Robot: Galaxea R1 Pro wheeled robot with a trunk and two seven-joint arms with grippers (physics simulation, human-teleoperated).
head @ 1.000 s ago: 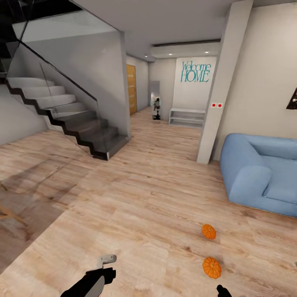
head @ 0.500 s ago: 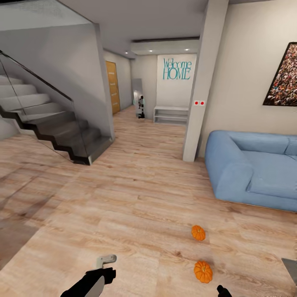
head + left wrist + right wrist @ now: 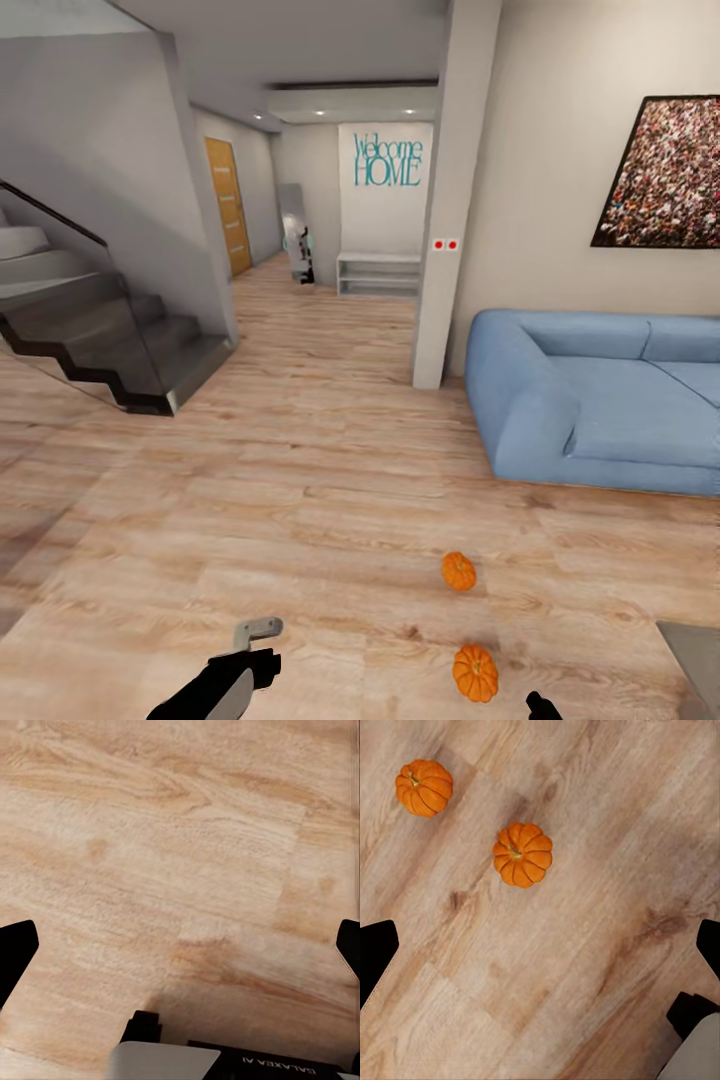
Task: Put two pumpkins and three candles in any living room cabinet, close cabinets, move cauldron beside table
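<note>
Wood floor (image 3: pixel 300 500), two pumpkins (image 3: pixel 475 672) lying loose near sofa (image 3: pixel 590 400). Approach step; next, reach nearer one. Right gripper (image 3: pixel 540 945) spread empty, left gripper (image 3: pixel 180 945) probably too.

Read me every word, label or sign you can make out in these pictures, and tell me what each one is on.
"Welcome HOME": teal lettering on the white wall at the end of the hallway.
"GALAXEA AI": on the left gripper body, seen upside down in the left wrist view.
Two red marks on a small white plate on the pillar: too small to read.
The picture above the sofa shows no legible text.
</note>
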